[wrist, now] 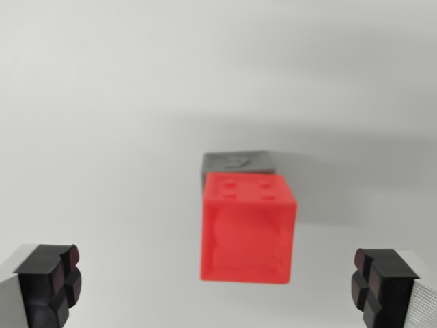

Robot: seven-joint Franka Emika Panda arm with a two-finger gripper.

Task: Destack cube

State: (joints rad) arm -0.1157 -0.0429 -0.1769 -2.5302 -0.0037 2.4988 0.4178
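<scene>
Fingers spread wide, your gripper (218,290) holds nothing. Red cube (248,229) sits dead ahead between the pads, slightly toward the wrist view's right, with the grey cube (238,162) beneath it, apparently touching.

The claw (215,287) hangs with its two black-tipped fingers (51,280) spread wide apart, holding nothing.

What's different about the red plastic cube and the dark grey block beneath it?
The red plastic cube is bright and shows nearly whole, top and front face; the dark grey block is dull, and only one side shows. The red one has four small dimples on one side; the grey one carries a raised mark, too blurred to read. Only the grey one sits on the white surface, with the red one stacked on it, both squarish.
</scene>
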